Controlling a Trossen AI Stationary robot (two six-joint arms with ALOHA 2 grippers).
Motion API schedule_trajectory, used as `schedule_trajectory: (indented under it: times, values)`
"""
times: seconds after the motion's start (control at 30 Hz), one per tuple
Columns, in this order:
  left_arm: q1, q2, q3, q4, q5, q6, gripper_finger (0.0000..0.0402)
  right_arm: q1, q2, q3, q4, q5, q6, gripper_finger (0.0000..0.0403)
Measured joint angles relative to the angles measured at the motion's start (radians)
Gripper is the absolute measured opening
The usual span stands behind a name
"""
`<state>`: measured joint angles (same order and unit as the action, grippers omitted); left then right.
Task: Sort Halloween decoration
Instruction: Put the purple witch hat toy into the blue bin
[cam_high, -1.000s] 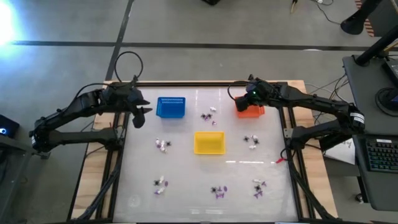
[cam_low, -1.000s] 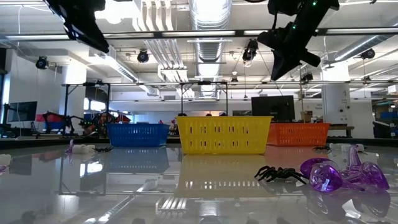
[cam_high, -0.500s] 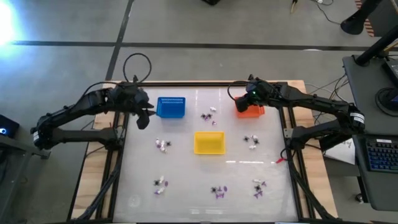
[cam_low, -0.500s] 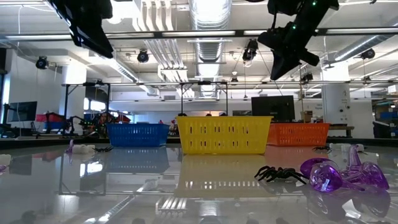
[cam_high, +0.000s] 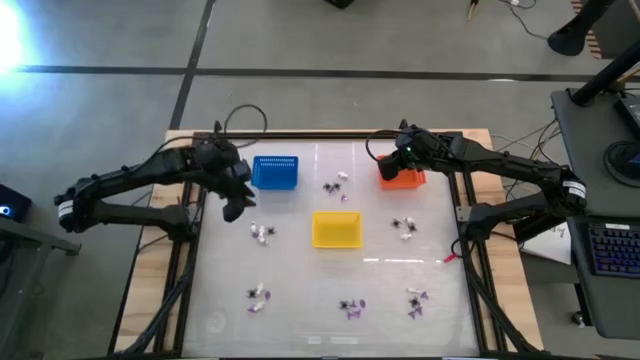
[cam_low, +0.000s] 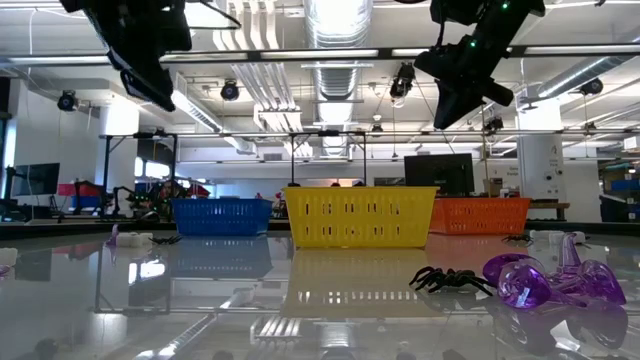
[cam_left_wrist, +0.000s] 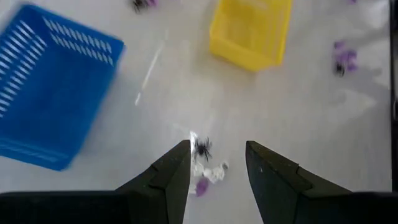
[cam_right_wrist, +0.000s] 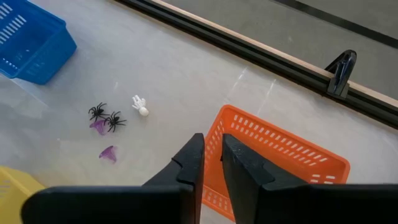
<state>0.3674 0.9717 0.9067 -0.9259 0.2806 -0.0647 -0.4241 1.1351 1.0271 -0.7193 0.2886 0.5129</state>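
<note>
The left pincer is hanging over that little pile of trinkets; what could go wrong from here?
The left pincer is open above a tight cluster: a black spider, a white piece and a purple piece. It may grab more than one colour at once, or nudge the others away. The blue basket stands close beside that arm, so a swing could bump it.

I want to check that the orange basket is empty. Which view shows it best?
The right wrist view: the orange basket lies close, partly behind the right hand. The high view shows it small, under that hand. The low view shows its side wall. The left wrist view misses it.
</note>
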Motion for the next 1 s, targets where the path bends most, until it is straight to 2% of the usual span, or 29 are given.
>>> schedule_trajectory:
  times: [0.53, 0.8, 1.0]
  values:
    - [-0.181, 0.071, -0.183, 0.007, 0.0, -0.035, 0.0137, 0.0, 0.0, 0.0, 0.0, 0.0, 0.003, 0.0049]
    - [-0.197, 0.091, -0.211, 0.031, -0.008, -0.058, 0.0137, 0.0, 0.0, 0.0, 0.0, -0.002, 0.078, 0.0048]
    - [-0.197, 0.177, -0.214, 0.046, -0.01, -0.068, 0.0137, 0.001, 0.0, 0.0, 0.0, -0.005, 0.079, 0.0049]
